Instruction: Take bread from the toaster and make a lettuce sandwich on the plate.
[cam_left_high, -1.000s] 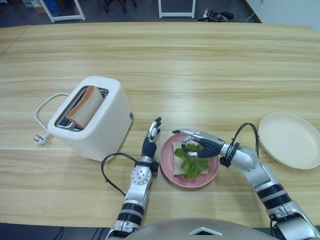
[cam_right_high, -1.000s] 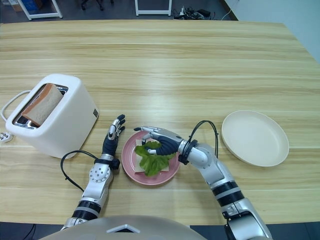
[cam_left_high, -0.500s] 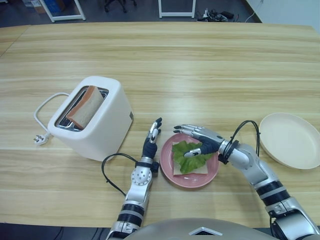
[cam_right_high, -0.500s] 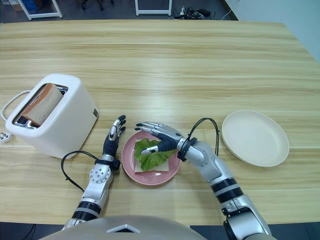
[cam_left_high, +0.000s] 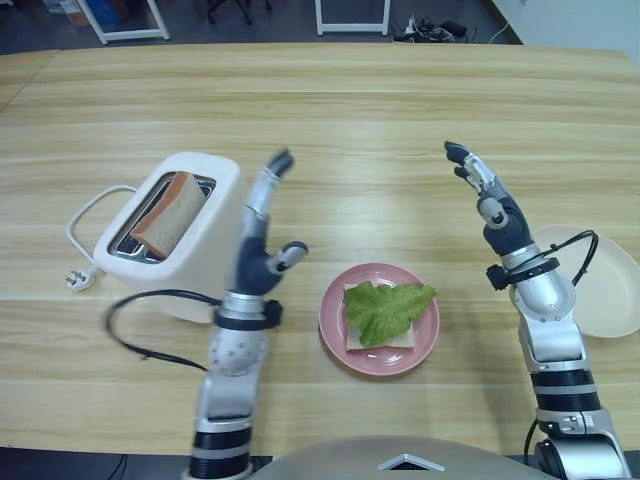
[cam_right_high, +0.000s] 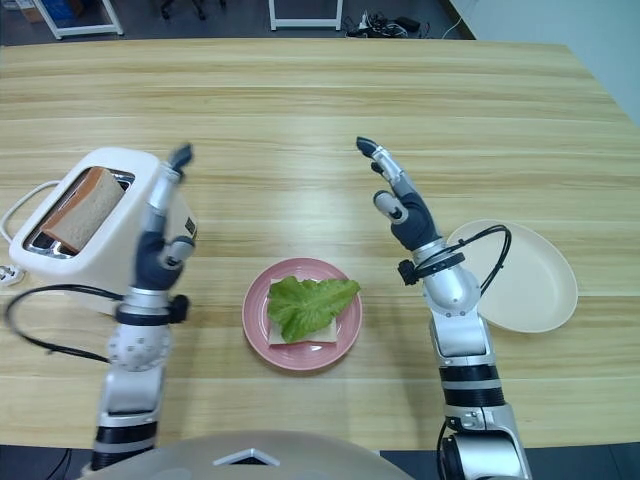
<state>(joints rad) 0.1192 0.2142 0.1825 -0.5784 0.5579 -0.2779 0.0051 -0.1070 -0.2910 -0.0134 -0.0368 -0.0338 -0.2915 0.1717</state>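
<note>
A pink plate (cam_left_high: 334, 338) sits at the near middle of the table with a slice of bread (cam_left_high: 400, 340) on it and a green lettuce leaf (cam_left_high: 385, 309) spread over the bread. A white toaster (cam_left_high: 200, 250) stands at the left with one brown slice of bread (cam_left_high: 172, 212) sticking out of its slot. My left hand (cam_left_high: 262, 235) is raised beside the toaster's right side, fingers straight and holding nothing. To the right of the pink plate my right hand (cam_left_high: 490, 200) is lifted with fingers spread and holds nothing.
A cream plate (cam_right_high: 520, 280) lies at the right, just behind my right forearm. The toaster's white cord and plug (cam_left_high: 80, 270) trail off its left side. A black cable (cam_left_high: 150, 300) loops by my left arm.
My right hand let go of the lettuce on the bread and rose up and to the right. My left hand lifted from the table and moved left toward the toaster.
</note>
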